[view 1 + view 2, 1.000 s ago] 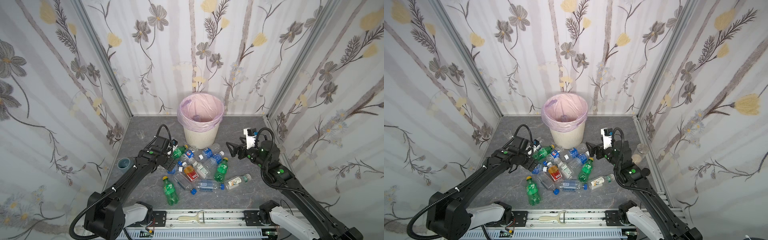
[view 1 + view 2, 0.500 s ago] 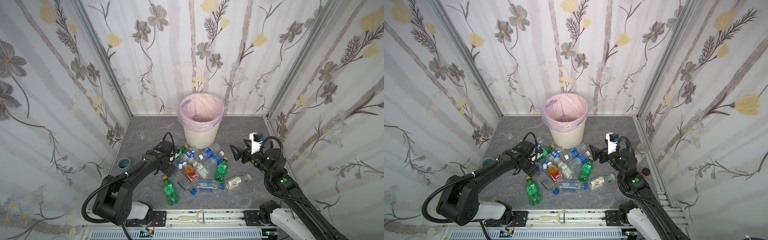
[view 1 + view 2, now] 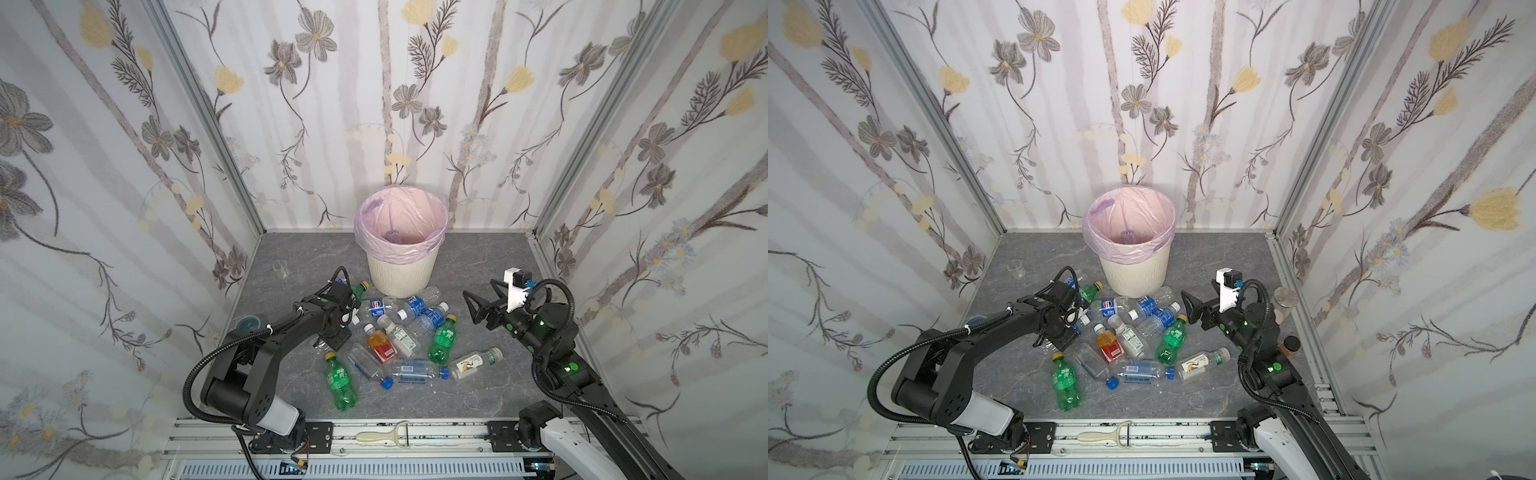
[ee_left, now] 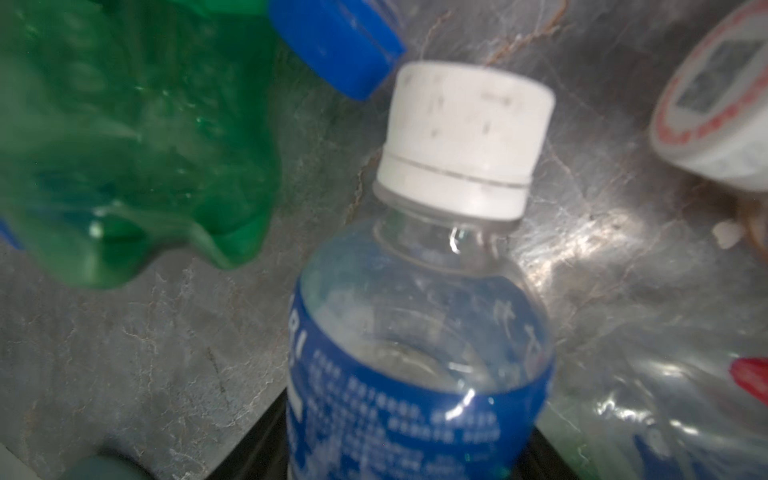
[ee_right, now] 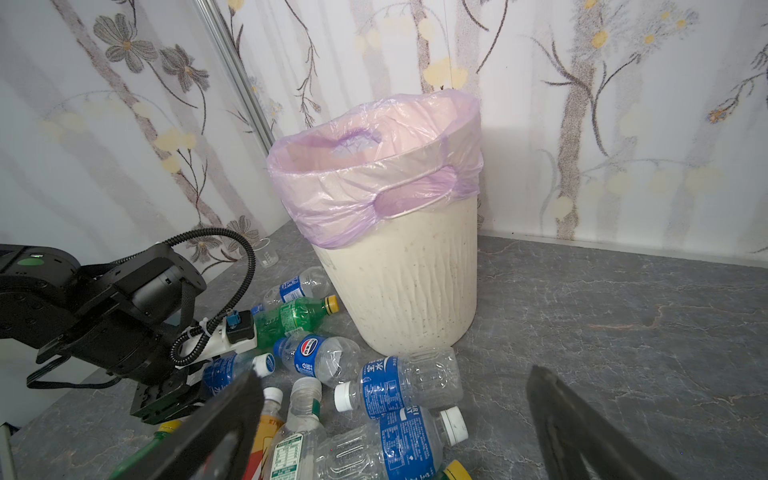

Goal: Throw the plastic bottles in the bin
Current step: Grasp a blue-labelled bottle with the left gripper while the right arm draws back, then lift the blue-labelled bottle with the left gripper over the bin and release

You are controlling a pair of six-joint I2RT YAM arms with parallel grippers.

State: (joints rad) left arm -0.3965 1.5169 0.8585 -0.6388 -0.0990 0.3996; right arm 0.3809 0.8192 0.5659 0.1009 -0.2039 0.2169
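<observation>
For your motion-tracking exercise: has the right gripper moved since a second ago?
Yes. In both top views the right gripper has backed away from the bin, toward the right wall and the near edge.

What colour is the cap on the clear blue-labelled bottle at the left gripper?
White: the clear blue-labelled bottle has a white cap, clearest in the left wrist view.

Cream ribbed bin (image 5: 411,291) upright on grey marbled floor (image 5: 623,324), pink bag (image 5: 365,183) folded over rim. Plastic bottles (image 5: 399,384) lying scattered at bin's base: clear with blue labels, green one with yellow cap (image 5: 297,316) just beside bin wall. Left gripper (image 5: 195,384) low among bottles, over a blue-labelled white-capped bottle (image 5: 232,370); grip unclear. Right gripper (image 5: 395,428) fingers (image 5: 224,419) spread wide, holding nothing. Small clear cup (image 5: 266,251) near floral wall (image 5: 623,124).
</observation>
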